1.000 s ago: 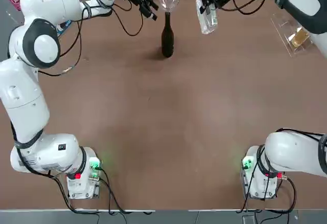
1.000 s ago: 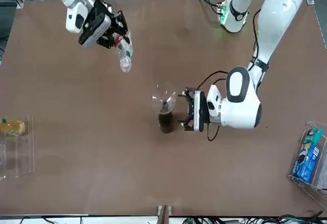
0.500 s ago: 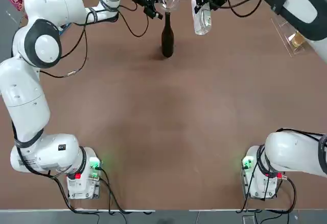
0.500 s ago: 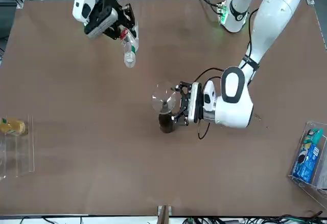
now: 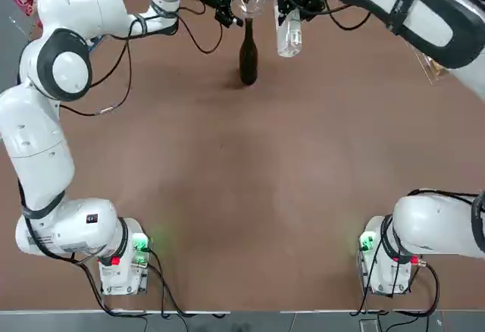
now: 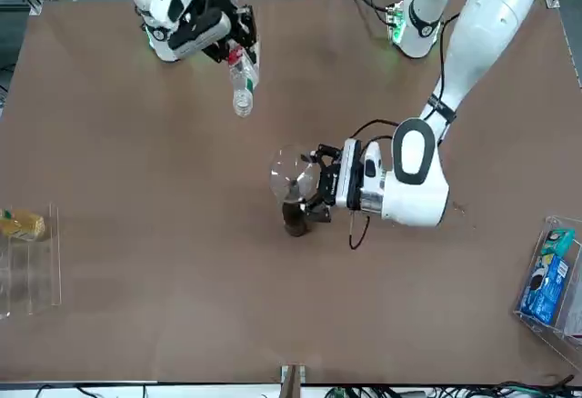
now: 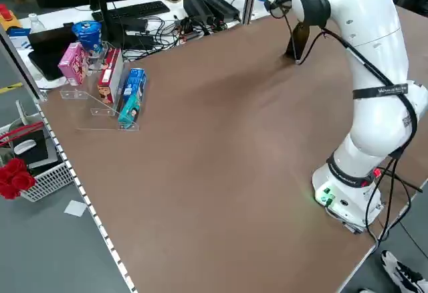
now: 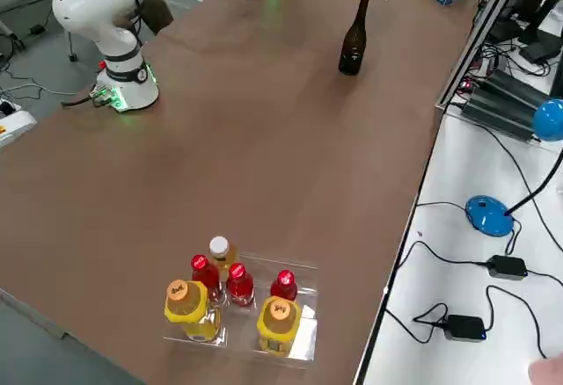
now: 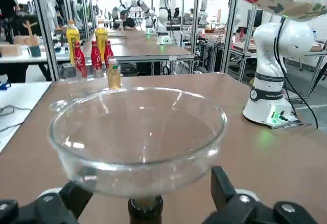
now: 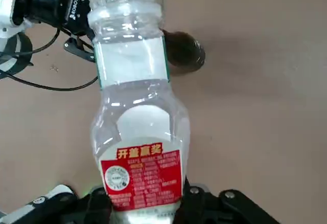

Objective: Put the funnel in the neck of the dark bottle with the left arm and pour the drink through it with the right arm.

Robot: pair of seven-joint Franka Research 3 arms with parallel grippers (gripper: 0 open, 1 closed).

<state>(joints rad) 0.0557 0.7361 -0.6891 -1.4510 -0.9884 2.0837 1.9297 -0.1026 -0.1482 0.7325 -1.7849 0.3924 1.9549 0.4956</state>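
Left tool hangs beside the dark bottle's neck with its fingers spread, one on each side of the neck just under the funnel, which sits in the bottle mouth near the counter's far edge. Right tool, to its right in the top view, pinches the drink, uncapped and tipped mouth-down, near the funnel but apart from it.

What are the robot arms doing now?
Left gripper jaws open around clear funnel on dark bottle. Right gripper holds clear plastic drink bottle, uncapped. Nothing between.
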